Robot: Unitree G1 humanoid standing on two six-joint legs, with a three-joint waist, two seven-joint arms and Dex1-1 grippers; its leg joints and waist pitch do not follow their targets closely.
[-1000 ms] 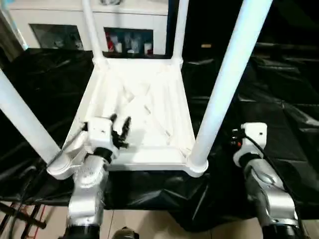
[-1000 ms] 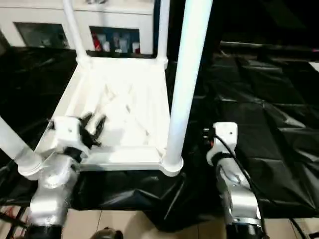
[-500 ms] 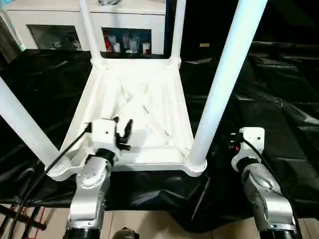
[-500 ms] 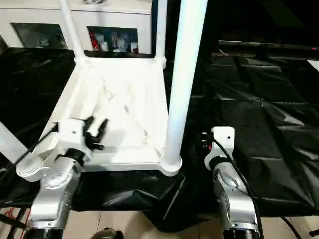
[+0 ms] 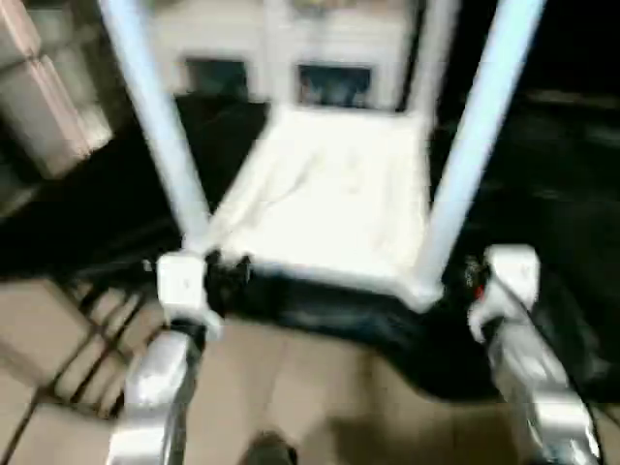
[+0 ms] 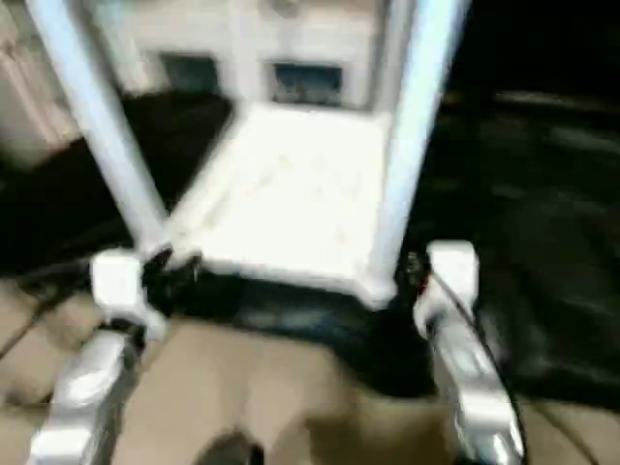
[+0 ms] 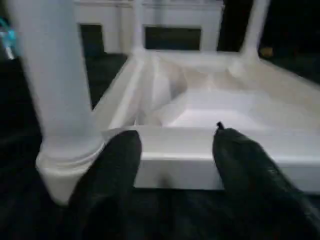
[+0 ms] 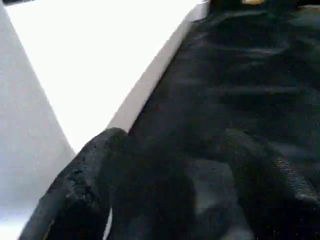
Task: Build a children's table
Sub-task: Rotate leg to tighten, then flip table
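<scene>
1. Nearest the camera, both silver forearms are seen over bare floor, which was barely in view half a second ago; the whole picture has shifted, so the camera is judged to have pulled back and tilted, not the furniture.
2. Left tool (image 7: 170, 165): its two black fingers are held apart with nothing between them, just short of the near rim of the tabletop (image 5: 334, 194). Half a second ago this tool was over the ribbed underside; it has since been drawn back off it.
3. Right tool (image 8: 165, 185): its fingers are likewise spread and empty, over the black-draped counter (image 5: 562, 174), beside the near right leg (image 5: 475, 145).
4. Tabletop: it lies upside down on the counter, as before, with the near left leg (image 5: 155, 126) and near right leg standing upright in their corner sockets.
5. Farther off, two more legs are seen upright at the far corners, with a white cabinet (image 5: 300, 39) behind.
6. Judgement: with four legs seated and both tools withdrawn, assembly appears essentially finished; turning the table upright may remain.
</scene>
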